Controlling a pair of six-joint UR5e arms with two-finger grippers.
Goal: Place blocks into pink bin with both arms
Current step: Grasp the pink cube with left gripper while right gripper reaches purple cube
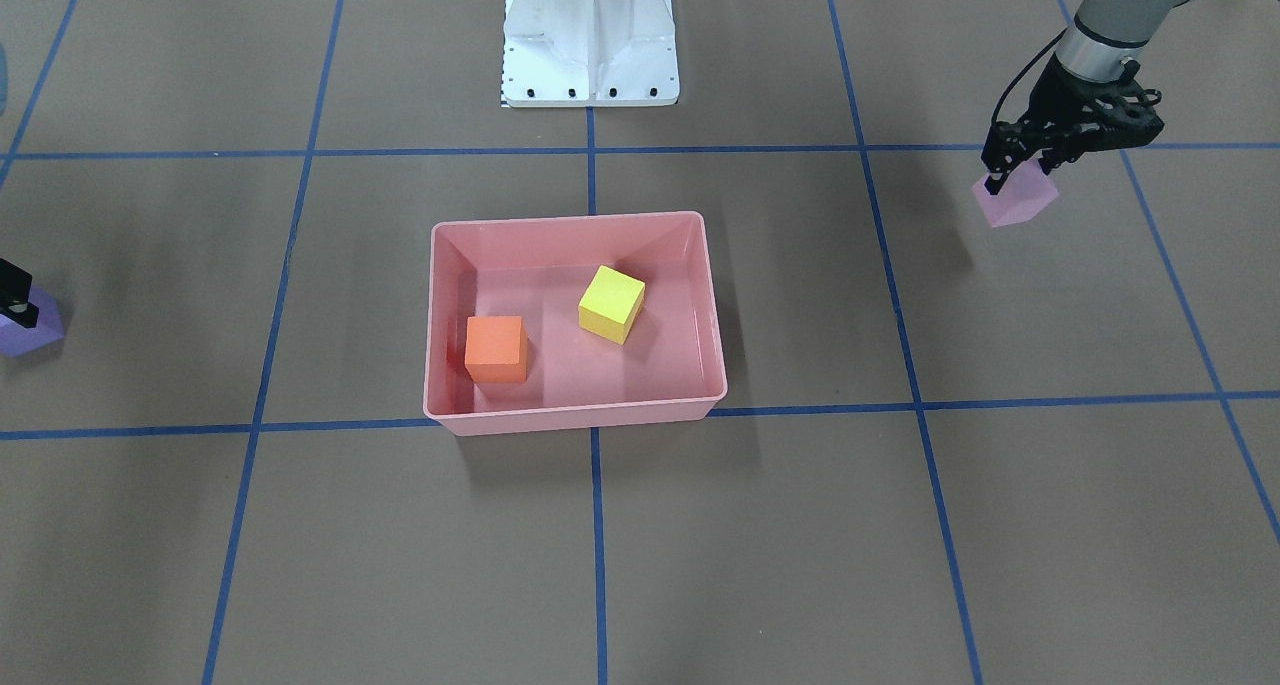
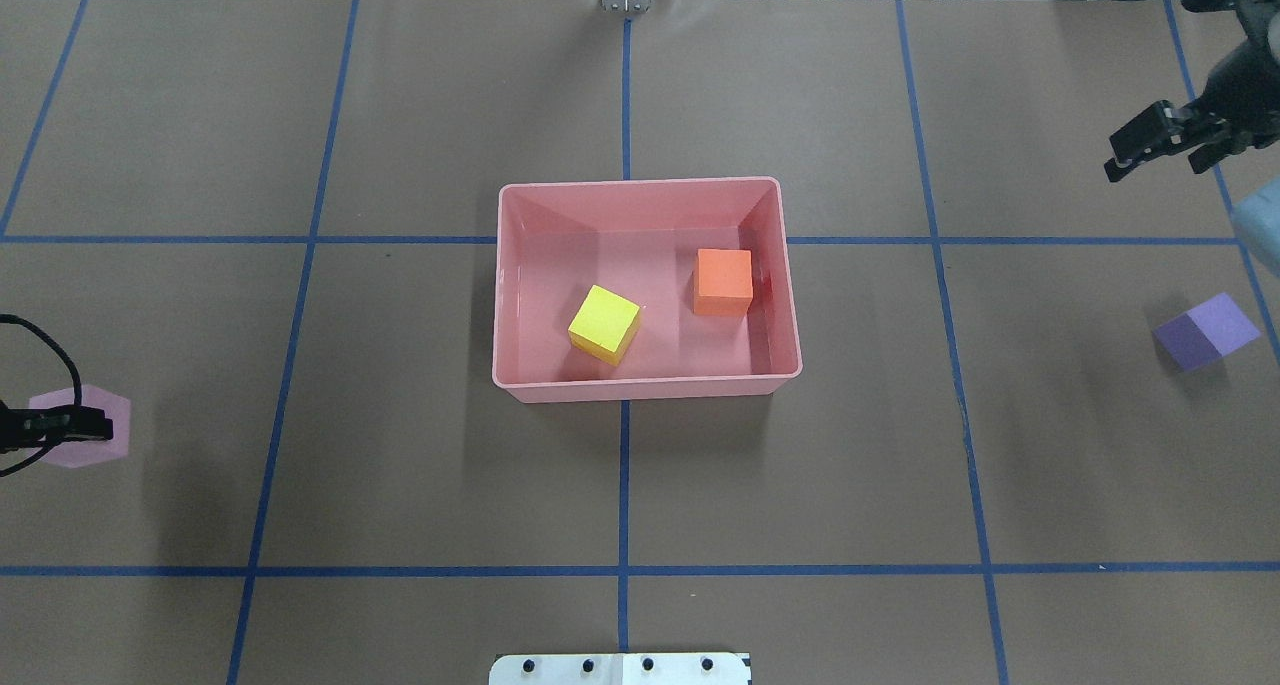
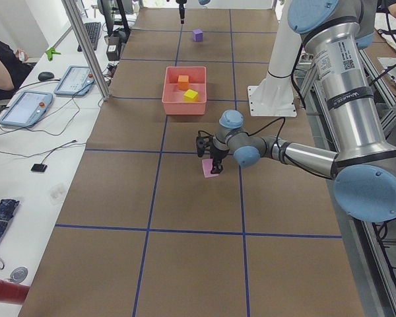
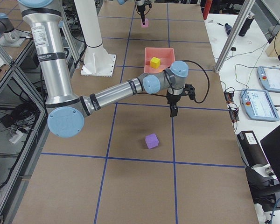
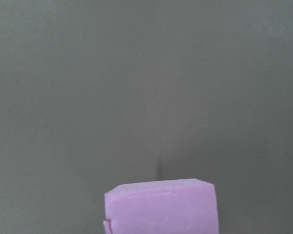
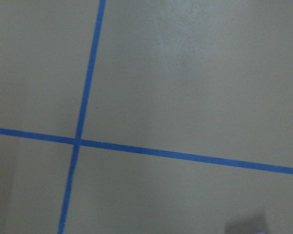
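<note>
The pink bin (image 2: 520, 295) stands at mid-table and holds the orange block (image 2: 723, 281) and the yellow block (image 2: 604, 324). My left gripper (image 1: 1020, 172) is shut on the light pink block (image 1: 1017, 203), clear of the table, far out on my left. The pink block fills the bottom of the left wrist view (image 5: 161, 207). The purple block (image 2: 1205, 331) lies alone on the table on my right. My right gripper (image 2: 1130, 150) hangs open and empty above the table, apart from the purple block on its near side.
The white pedestal base (image 1: 590, 40) stands behind the bin. Blue tape lines cross the brown table (image 2: 450, 485). Operator desks with tablets (image 3: 26, 109) line the far long edge. The right wrist view shows bare table, tape lines and an edge of the purple block.
</note>
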